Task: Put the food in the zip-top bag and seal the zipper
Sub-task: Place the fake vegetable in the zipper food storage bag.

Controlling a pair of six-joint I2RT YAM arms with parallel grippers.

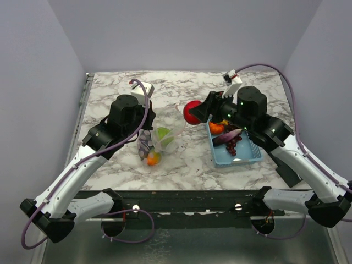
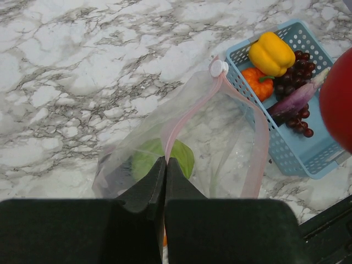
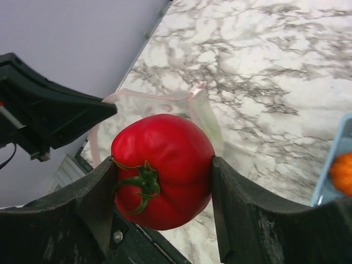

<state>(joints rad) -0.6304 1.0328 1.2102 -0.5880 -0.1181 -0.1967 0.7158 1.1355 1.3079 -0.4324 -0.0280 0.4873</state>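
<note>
our left pincer (image 2: 165, 162) pinches the bag (image 2: 234, 135) by its rim, propping the mouth open so our right pincer (image 3: 162, 165), clamped on the tomato (image 3: 159, 140), can drop it in.

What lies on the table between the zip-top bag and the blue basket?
Only bare marble tabletop, between zip-top bag and blue basket, in the top view.

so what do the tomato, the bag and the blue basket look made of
Tomato: likely moulded plastic or rubber, smooth with a soft sheen. Bag: thin clear plastic film, creased and see-through. Basket: rigid light-blue plastic, moulded lattice walls.
</note>
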